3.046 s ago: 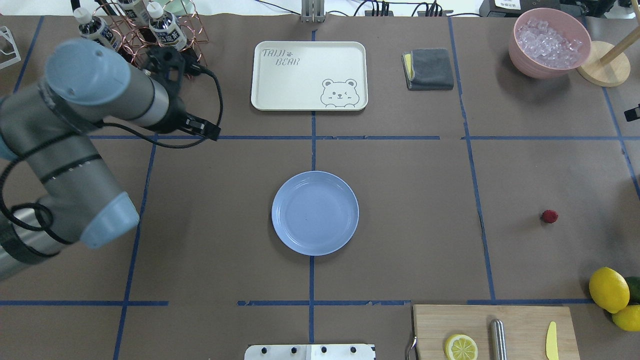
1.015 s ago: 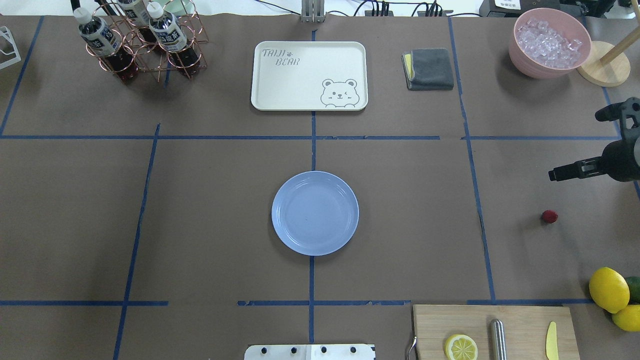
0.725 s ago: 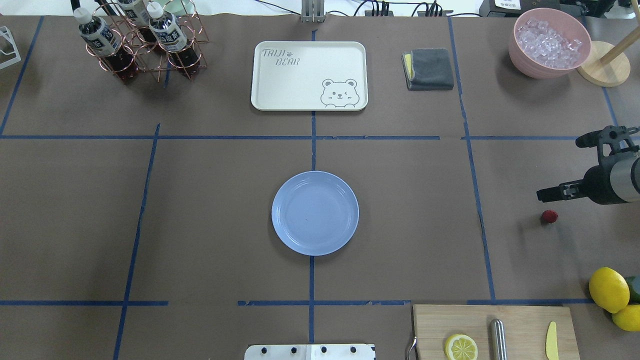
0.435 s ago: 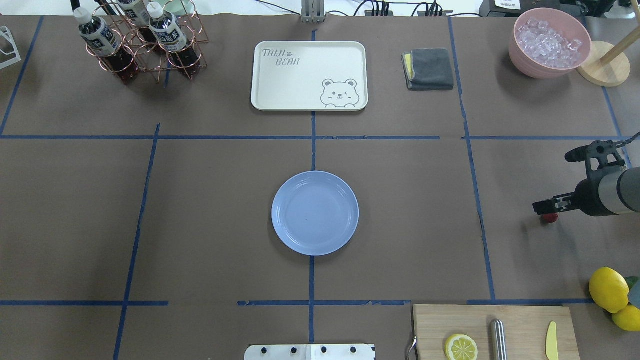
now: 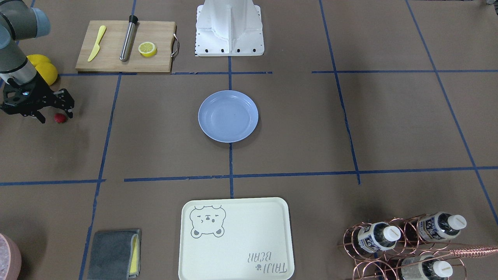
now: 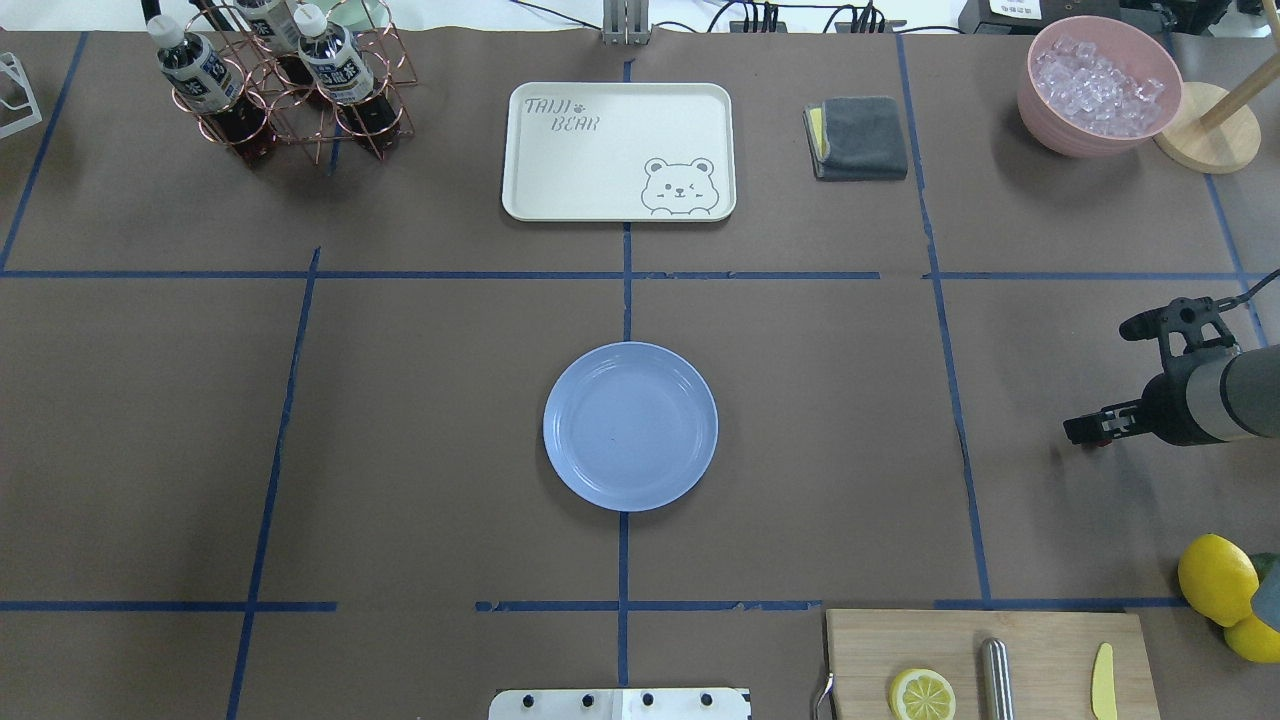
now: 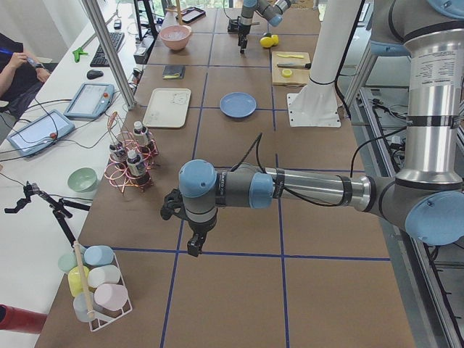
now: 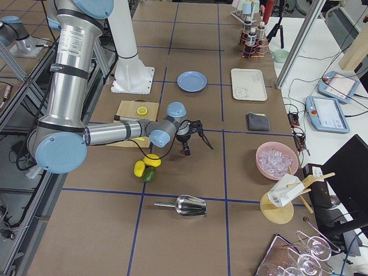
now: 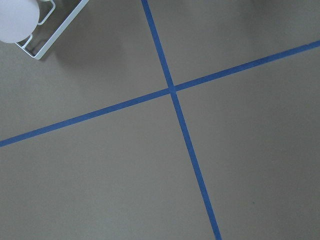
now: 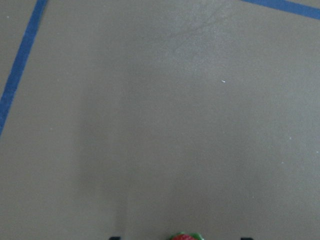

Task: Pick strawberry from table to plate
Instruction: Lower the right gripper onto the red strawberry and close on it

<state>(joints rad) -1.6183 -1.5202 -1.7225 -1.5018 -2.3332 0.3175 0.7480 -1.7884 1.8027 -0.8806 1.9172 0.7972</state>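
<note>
- The right gripper (image 5: 55, 116) has come down, its jaws spread on either side of the strawberry (image 5: 59, 118), which rests on the table (image 5: 311, 128).
- Left gripper (image 7: 193, 246): jaw state cannot be told.

We've got two arms of silver-grey metal tube here, the left arm (image 7: 312, 190) and the right arm (image 8: 109, 133), both with rounded light-blue caps (image 7: 197, 179) on the joints and thin black bands (image 7: 429, 122) ringing the tubes. There's a thin black cable (image 7: 259, 136) looping off the left arm, and we see the right gripper (image 5: 56, 117) as an angular black frame with two slim fingers. Both rise from a white base (image 5: 229, 27) that flares to a flat plate with a row of dark screws (image 5: 222, 50).
</note>
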